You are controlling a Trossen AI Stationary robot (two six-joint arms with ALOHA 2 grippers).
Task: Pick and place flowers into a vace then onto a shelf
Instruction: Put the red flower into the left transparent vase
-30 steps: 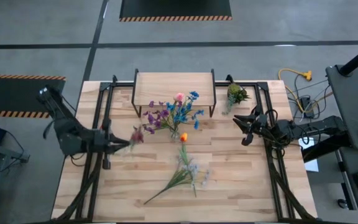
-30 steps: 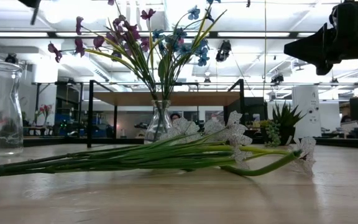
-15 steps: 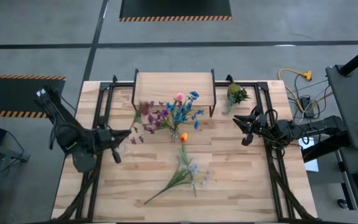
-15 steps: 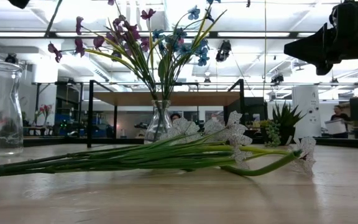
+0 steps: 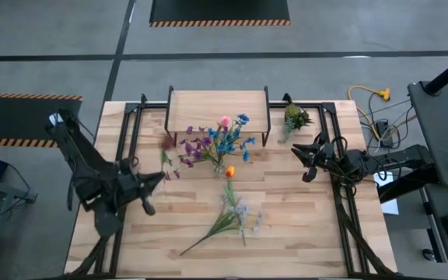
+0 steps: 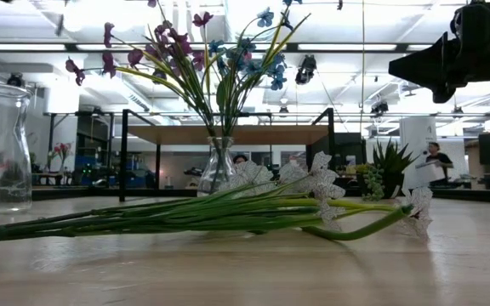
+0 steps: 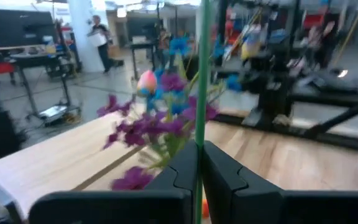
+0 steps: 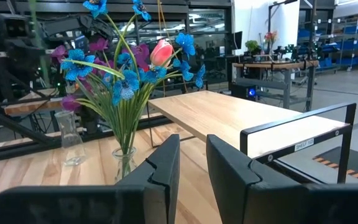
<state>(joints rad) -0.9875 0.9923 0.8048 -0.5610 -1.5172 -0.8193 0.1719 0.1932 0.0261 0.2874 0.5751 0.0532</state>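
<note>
My left gripper (image 5: 152, 183) is over the left part of the table, shut on one loose flower with a dark red head (image 5: 167, 141). Its green stem (image 7: 201, 74) stands in front of the left wrist camera. A glass vase (image 6: 219, 166) with purple, blue and pink flowers (image 5: 220, 141) stands before the shelf (image 5: 218, 111). A whitish bunch (image 5: 230, 215) lies on the tabletop, and an orange head (image 5: 229, 171) lies near the vase. My right gripper (image 5: 305, 161) hovers mostly shut at the right side. My left gripper pinches the flower's green stem (image 7: 200, 135) between its two fingers (image 7: 182, 168), low on the stem and far from the head. The fingers come level from the table's left and lie across the stem. The flower is lifted clear, its head toward the far side.
An empty glass carafe (image 6: 2, 149) stands on the left, also seen as the carafe (image 8: 71, 140) beside the vase. A short leafy sprig (image 5: 295, 117) stands at the far right by the shelf. Black frame rails (image 5: 341, 210) run along both table sides. A person (image 6: 436, 161) moves in the room behind.
My left gripper has drawn a little toward the near edge and turned. The held flower has swung: its dark red head, a second ago just right of the fingers, now points toward the far edge beside the bouquet. The gripper has stayed shut on the stem.
</note>
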